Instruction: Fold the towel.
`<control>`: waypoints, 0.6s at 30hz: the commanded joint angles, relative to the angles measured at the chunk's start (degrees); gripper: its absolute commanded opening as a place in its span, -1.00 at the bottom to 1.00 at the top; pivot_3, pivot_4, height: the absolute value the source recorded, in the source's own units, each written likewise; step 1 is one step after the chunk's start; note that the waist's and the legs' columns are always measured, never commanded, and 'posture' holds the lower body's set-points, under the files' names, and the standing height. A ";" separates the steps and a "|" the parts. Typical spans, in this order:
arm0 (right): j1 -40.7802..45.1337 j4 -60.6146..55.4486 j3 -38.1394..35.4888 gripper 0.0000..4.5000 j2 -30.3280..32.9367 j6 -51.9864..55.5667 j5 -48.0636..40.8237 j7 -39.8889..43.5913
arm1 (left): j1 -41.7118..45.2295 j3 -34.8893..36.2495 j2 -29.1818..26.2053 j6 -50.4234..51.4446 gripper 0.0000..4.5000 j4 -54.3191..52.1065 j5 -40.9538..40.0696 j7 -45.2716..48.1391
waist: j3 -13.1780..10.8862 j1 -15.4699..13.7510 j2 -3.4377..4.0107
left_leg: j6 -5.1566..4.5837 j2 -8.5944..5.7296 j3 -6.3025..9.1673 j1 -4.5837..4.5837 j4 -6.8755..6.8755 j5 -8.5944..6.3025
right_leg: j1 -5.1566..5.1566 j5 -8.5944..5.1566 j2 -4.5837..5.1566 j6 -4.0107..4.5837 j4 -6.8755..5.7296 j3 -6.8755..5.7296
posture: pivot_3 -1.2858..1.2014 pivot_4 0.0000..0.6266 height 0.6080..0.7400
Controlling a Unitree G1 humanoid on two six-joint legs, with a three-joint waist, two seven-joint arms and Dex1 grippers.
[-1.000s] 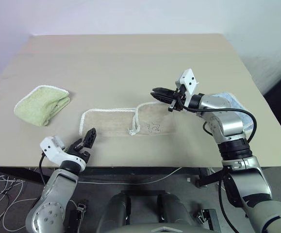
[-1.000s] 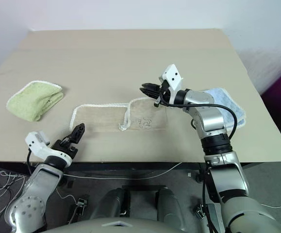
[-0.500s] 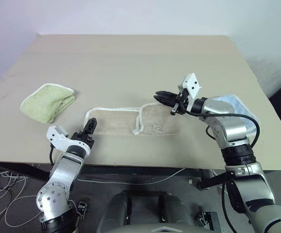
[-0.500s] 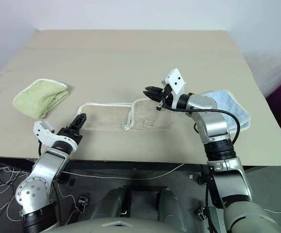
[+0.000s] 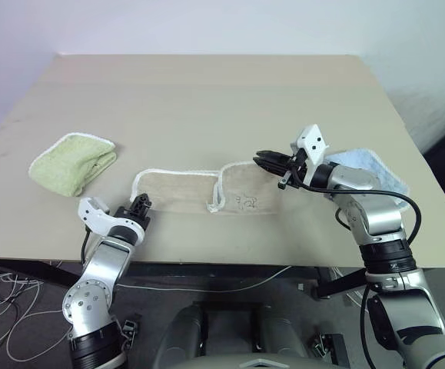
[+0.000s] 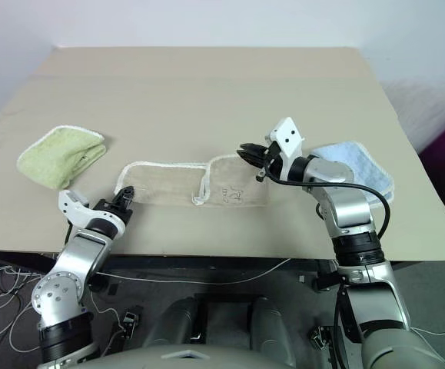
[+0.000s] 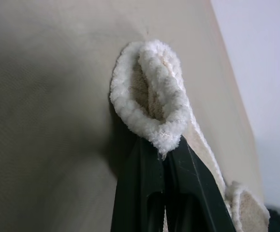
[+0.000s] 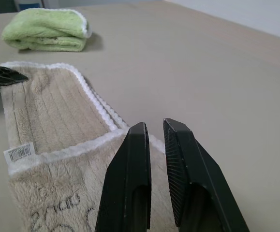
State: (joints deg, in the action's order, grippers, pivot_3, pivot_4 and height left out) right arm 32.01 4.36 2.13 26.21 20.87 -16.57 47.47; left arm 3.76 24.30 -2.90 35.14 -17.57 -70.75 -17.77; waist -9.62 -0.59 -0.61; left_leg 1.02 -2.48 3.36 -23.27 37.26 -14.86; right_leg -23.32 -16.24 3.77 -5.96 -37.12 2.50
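Down at the lower left of the head view, the left gripper [image 5: 141, 204] is clenched on the near left corner of the towel [image 5: 177, 192]. The left wrist view confirms it: the two black fingers [image 7: 144, 193] pinch together with the white corded edging bunched up just above them.

The towel itself lies flat across the middle of the frame, a beige strip near the front edge of the table [image 5: 207, 100], with its right part folded over so a white-edged seam runs down its centre. A printed mark shows on that right part, and a small barcode label [image 8: 19, 152] is stitched at the seam in the right wrist view.

Right of centre, the right gripper [image 5: 264, 159] hangs over the towel's far right corner, its fingers [image 8: 132, 159] nearly closed with a thin gap between them and nothing in it.

Behind the right arm, at the right edge of the table, sits a light-blue cloth [image 5: 368, 163]. Over at the left, a folded light-green cloth [image 5: 72, 162] rests well apart from the towel.
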 commanded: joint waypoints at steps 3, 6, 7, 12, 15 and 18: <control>-0.91 -3.08 -2.02 -0.75 1.50 -0.09 -0.53 -0.73 | 2.57 5.78 -6.80 -3.72 -0.99 -0.36 -1.36 5.81 | -0.01 0.20 -0.01 | 0.01 0.02 -0.01 0.00 -0.02 0.00 | -0.02 0.00 -0.02 0.00 0.01 0.01 | 0.03 -0.52 1.00; -1.43 -3.14 -2.59 -0.75 2.18 -0.18 -0.67 -1.10 | 3.27 7.87 -11.88 -3.63 -0.99 -0.03 -2.00 9.84 | -0.01 0.28 -0.01 | 0.01 0.03 -0.01 0.00 -0.05 0.01 | -0.03 0.00 -0.02 0.01 0.03 0.01 | 0.03 -0.52 1.00; -1.61 -3.22 -2.69 -0.75 2.36 -0.21 -0.73 -1.23 | 3.24 7.95 -13.37 -3.31 -0.99 -0.07 -1.82 11.14 | -0.01 0.31 -0.01 | 0.02 0.04 -0.01 0.00 -0.05 0.01 | -0.04 0.00 -0.03 0.01 0.03 0.01 | 0.03 -0.52 1.00; -2.43 -3.71 -3.15 -0.75 2.69 -0.23 -0.83 -2.10 | 4.41 3.91 -21.07 -0.34 -0.99 -1.83 0.66 19.17 | -0.02 0.29 -0.02 | 0.02 0.04 -0.02 0.00 -0.07 0.01 | -0.03 0.00 -0.02 0.01 0.03 0.02 | 0.03 -0.52 1.00; -2.83 -4.17 -3.25 -0.75 2.58 -0.12 -0.86 -2.57 | 6.25 -0.61 -24.87 1.51 -0.99 -3.01 2.92 25.07 | -0.02 0.06 -0.01 | 0.02 0.03 -0.01 -0.02 -0.06 0.01 | -0.03 0.00 -0.01 0.01 0.04 0.01 | 0.03 -0.52 1.00; -3.27 -4.59 -3.46 -0.75 2.50 0.02 -0.90 -3.16 | 9.20 -7.23 -27.20 2.91 -0.99 -5.14 6.54 30.45 | -0.03 0.04 -0.01 | 0.02 -0.01 -0.01 -0.02 -0.07 0.01 | -0.02 0.00 0.01 0.01 0.05 0.01 | 0.03 -0.52 1.00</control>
State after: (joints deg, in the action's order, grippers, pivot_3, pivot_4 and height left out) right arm 28.87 2.29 0.52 28.24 20.94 -16.64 44.78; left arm 11.53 19.99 -29.05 37.44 -19.43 -66.25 9.32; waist -9.65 -0.55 -0.62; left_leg 1.04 -2.49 3.35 -23.29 37.19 -14.85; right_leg -23.35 -16.25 3.79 -5.95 -37.07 2.52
